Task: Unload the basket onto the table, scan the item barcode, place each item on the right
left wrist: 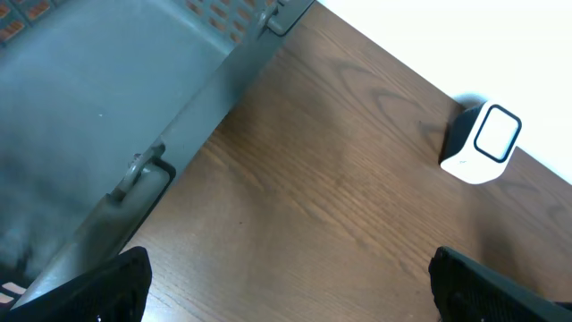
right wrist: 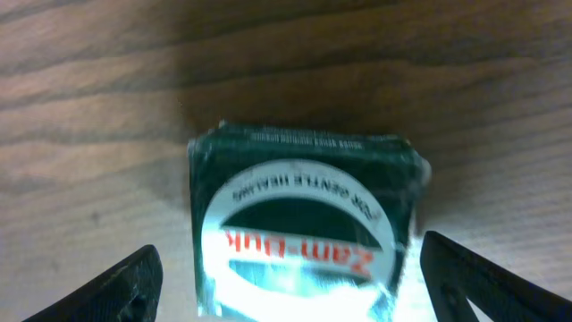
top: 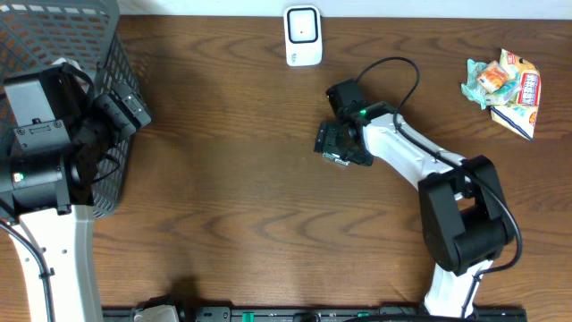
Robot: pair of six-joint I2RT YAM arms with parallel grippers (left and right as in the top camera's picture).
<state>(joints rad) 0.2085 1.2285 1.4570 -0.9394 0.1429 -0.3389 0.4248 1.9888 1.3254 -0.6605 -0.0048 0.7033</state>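
Overhead looks straight down; wrists face the table [top: 250,179] (right nearest).

Surface: brown wood-grain table [top: 250,197]. Items resting directly on it: white barcode scanner [top: 303,36], upright at the far edge, about centre; dark green Zam-Buk box [right wrist: 304,224], towards mid-table, round label facing up; heap of snack packets [top: 505,85] at the far right; grey mesh basket [top: 116,54] at the far left corner, well apart from the others.
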